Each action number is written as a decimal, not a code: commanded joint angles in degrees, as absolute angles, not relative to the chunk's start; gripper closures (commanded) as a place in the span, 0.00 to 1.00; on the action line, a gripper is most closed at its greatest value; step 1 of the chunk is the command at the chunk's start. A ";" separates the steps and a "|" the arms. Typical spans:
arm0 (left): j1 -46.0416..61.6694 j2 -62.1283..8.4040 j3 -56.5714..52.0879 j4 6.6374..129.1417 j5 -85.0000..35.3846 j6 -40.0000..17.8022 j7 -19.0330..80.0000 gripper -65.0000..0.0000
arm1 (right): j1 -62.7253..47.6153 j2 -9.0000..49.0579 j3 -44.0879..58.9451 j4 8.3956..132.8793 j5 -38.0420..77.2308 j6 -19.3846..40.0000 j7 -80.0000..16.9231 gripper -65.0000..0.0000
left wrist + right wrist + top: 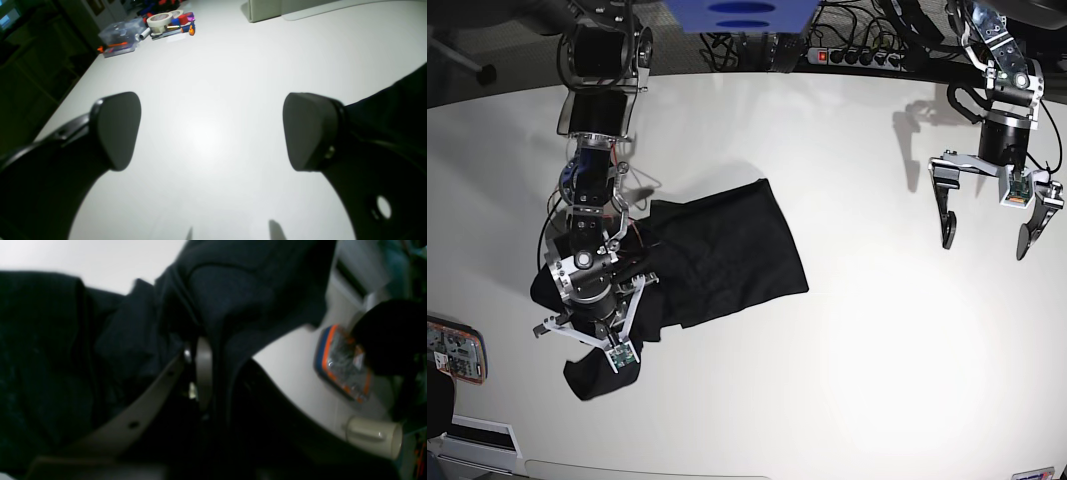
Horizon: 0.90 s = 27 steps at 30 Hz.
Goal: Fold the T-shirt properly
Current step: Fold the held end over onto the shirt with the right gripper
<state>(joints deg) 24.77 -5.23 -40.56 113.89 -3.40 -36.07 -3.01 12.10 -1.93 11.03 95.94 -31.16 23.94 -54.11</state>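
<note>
Altogether one black T-shirt [727, 255], bunched in the clamped right gripper [587, 335]; one left gripper [982, 235] spread wide, empty

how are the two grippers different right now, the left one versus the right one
The left gripper has its jaws spread wide and holds nothing; the right gripper is shut on the T-shirt.
The left gripper hangs over bare table, well away from the cloth; the right gripper sits at the shirt's bunched end, with fabric draped around its fingers.
The right points mostly downward; the left is tilted nearer level.
</note>
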 commanded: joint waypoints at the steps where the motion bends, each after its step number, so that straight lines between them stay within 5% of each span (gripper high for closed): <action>1: 24.84 -5.49 -40.75 114.95 -4.35 -35.74 -4.70 0.00 | 11.65 -2.07 9.98 96.75 -31.16 23.78 -53.85 1.00; 27: 24.84 -5.49 -36.09 114.86 -3.91 -35.74 -4.70 0.00 | 0.04 -6.20 -5.58 106.15 -31.34 23.78 -53.76 1.00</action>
<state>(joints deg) 24.93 -5.10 -35.90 113.86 -2.98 -35.88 -3.01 -0.82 -5.69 -5.28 104.97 -31.66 23.97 -55.20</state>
